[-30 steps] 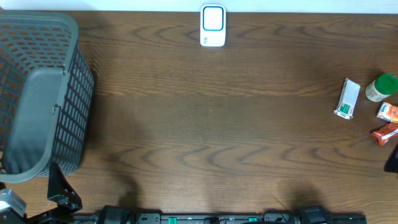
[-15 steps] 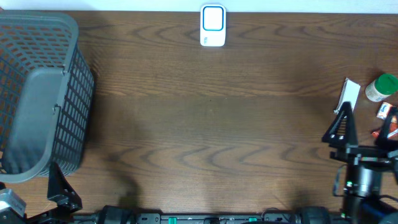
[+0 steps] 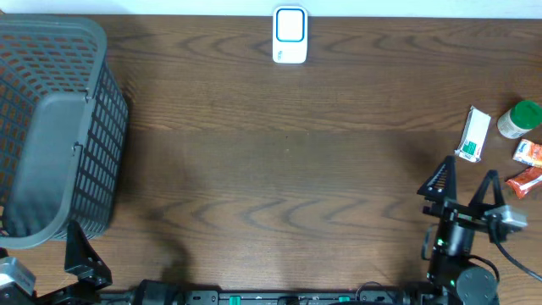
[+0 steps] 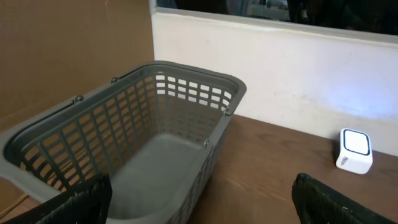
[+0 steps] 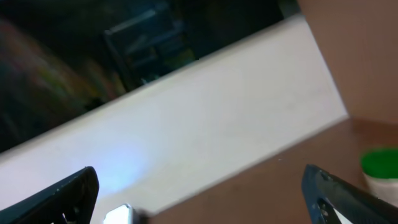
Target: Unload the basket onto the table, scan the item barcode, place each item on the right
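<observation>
- The white packet [image 3: 473,134] lies flat on the worktop [image 3: 279,169] at the right edge of the overhead frame, a little above mid-height.
- Just right of it stands a green-capped jar [image 3: 518,119]; the right wrist view catches its cap at the lower right, blurred.
- Below the jar lie an upper orange packet [image 3: 528,152] and a lower orange packet [image 3: 523,180], close together at the frame's right border.
- No barcode can be made out on any of these.
- The right hand [image 3: 467,174] hovers just below the white packet, lower right of the frame, fingers spread wide and nothing between them.
- The scanner [image 3: 290,35], white with a blue-edged face, stands at the top centre against the far edge of the worktop, well apart from the items.
- The left hand [image 4: 202,191] sits at the lower left, also spread wide and holding nothing, facing the basket.
- The grey mesh basket [image 3: 106,152] fills the left side of the frame.
</observation>
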Available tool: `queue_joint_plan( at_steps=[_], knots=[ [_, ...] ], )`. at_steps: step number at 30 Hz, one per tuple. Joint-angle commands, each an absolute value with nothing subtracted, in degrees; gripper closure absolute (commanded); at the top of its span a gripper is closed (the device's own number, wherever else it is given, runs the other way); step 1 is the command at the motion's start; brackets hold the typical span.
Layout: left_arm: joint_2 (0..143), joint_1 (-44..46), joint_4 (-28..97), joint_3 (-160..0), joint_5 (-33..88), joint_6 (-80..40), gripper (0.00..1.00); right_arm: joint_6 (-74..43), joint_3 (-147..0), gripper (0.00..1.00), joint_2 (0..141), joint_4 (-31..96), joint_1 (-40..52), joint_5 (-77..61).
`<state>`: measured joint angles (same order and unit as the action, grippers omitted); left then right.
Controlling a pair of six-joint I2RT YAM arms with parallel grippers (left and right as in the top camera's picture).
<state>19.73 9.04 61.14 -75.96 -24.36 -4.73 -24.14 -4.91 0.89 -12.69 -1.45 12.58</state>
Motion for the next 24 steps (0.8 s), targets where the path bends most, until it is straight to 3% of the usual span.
queue_joint_plan(
  at_steps=[1,12,20,24],
  knots=[
    [19.8,8.8,61.1,-76.0,-24.7,-5.2,0.08,-25.3,-2.2,0.01,0.3,-12.6,-1.9,16.5],
    [19.8,8.8,61.1,-76.0,-24.7,-5.2,0.07,-25.0,-0.3,0.01,0.3,2.8,-1.9,17.7],
    [19.8,8.8,61.1,-76.0,-24.7,-5.2,0.07,-23.4,-0.3,0.01,0.3,2.8,-1.8,17.3],
    [19.8,8.8,61.1,-76.0,-24.7,-5.2,0.07,-15.0,-0.3,0.01,0.3,2.8,-1.8,17.2]
  ],
)
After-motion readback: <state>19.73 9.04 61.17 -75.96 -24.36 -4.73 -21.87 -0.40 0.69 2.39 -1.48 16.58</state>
